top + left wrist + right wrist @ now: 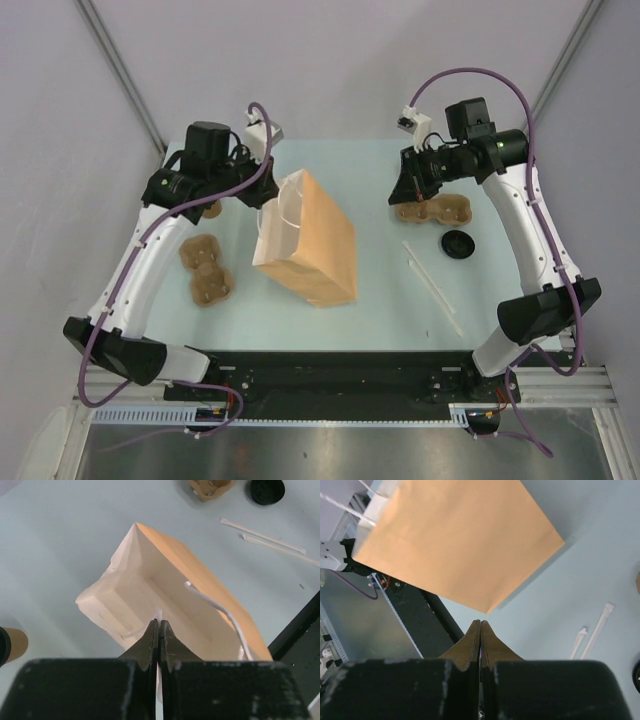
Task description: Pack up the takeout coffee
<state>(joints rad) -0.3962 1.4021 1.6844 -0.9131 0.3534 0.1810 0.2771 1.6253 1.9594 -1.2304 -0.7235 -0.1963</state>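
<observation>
**Bag propped open, coffee waiting outside**

A pale tabletop [380, 300] between grey walls is carrying everything. The bag [315, 245] is leaning at its middle, with the mouth tipping toward the far left and the base toward the near right, probably so a cup can be dropped in. The left pincer [159, 622] is clenching a thin white strip at the bag's far-left rim, apparently one handle, and this seems to be holding the mouth up. The other handle [220, 610] is arching free. The right pincer [480, 624] is clenched on nothing and hovering over the right carrier [435, 210], well apart from the bag. A second carrier [205, 270] is lying on the left.

One cup [17, 644] is sitting outside the bag, near its mouth and under the left arm. Judging by its dark top, its long axis is standing vertical, lid end up. I cannot find the other cup. A loose lid [458, 244] and two straws [432, 285] are lying near the right carrier.
</observation>
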